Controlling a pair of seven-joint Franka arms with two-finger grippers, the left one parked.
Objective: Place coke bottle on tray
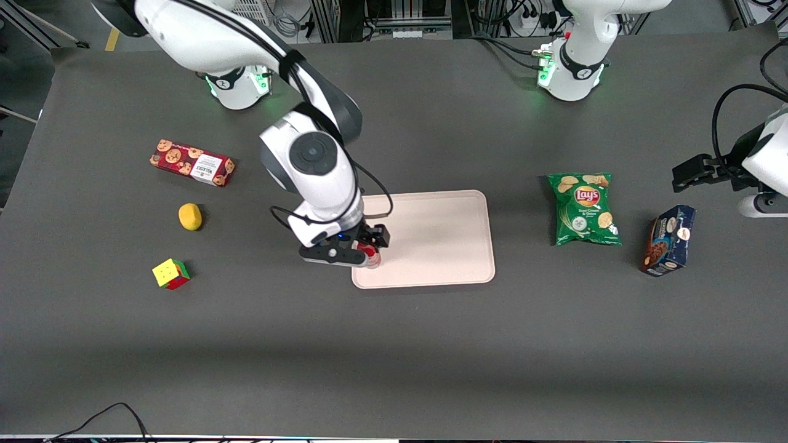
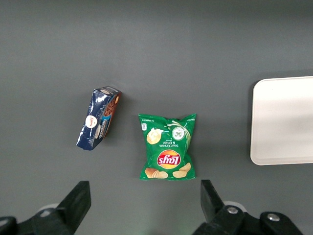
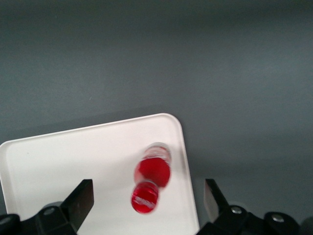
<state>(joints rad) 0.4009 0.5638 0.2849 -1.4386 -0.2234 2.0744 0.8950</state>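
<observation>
Coke bottle (image 3: 152, 183) upright on tray (image 3: 73, 161) corner | hand (image 3: 146, 203) spread above it

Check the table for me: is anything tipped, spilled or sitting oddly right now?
Nothing spilled or damaged. The coke bottle stands upright on the tray, but near a corner by the rim. The gripper hangs above it, jaws open. The blue snack box lies skewed on the table, toward the parked arm's end.

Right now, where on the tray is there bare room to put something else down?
Most of the tray is bare, toward the chip bag. It is crowded only at the corner nearest the puzzle cube, where the open claw hangs over the coke bottle.
</observation>
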